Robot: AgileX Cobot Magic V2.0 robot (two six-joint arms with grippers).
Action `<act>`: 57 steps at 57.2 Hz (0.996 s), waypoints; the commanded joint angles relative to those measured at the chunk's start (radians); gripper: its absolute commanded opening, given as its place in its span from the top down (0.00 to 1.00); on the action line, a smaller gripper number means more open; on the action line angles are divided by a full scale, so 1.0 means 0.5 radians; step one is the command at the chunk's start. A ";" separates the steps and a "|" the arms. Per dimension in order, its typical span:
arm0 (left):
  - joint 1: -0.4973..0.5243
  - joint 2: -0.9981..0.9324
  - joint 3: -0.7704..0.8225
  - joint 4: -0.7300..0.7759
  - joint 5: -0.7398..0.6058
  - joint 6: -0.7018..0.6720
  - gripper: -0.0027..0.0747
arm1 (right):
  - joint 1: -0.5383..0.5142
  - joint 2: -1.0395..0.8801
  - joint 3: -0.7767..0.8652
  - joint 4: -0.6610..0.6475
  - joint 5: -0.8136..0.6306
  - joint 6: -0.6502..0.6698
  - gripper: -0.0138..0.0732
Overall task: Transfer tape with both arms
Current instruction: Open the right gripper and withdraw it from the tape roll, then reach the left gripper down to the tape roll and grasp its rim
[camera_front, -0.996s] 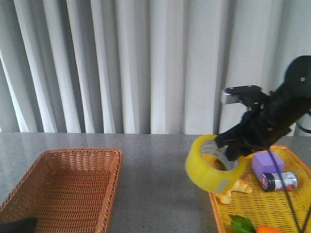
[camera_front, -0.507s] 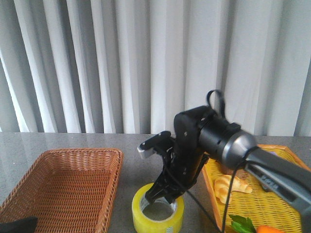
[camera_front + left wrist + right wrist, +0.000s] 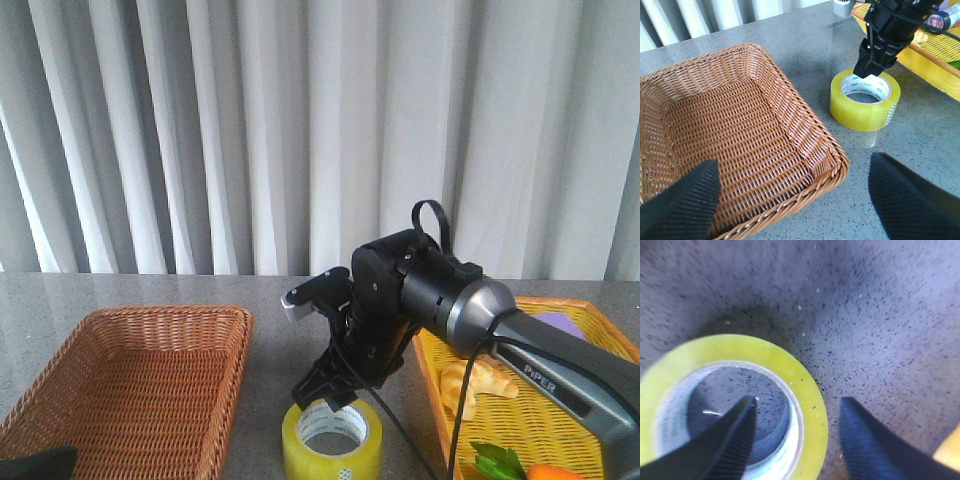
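Tape (image 3: 332,441) lies flat on the grey desk (image 3: 270,380) near its front edge, between the brown basket (image 3: 130,390) and the yellow tray (image 3: 560,420); the right end effector (image 3: 325,392) hangs just over its rim. From the left wrist, the left end effector (image 3: 790,200) stands wide open above the basket's (image 3: 730,135) corner, apart from the roll (image 3: 865,100). From the right wrist, the right end effector (image 3: 797,427) is open, one finger (image 3: 732,440) over the core, the other outside the roll (image 3: 805,390), the rim between them

Bare grey stone tabletop (image 3: 920,135) around yellow tape roll (image 3: 865,98); brown wicker basket (image 3: 735,135) at nine o'clock, yellow tray (image 3: 560,420) at three.
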 commanded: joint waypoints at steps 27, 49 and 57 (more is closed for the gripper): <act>-0.009 -0.004 -0.067 -0.030 -0.129 -0.001 0.22 | -0.150 -1.363 1.063 0.088 -0.627 0.138 0.32; -0.009 -0.004 -0.067 -0.037 -0.207 -0.001 0.22 | -0.453 -2.583 2.376 0.140 -1.168 0.130 0.32; -0.009 -0.004 -0.067 -0.141 -0.262 -0.005 0.22 | -0.453 -2.949 2.663 0.140 -1.249 0.144 0.32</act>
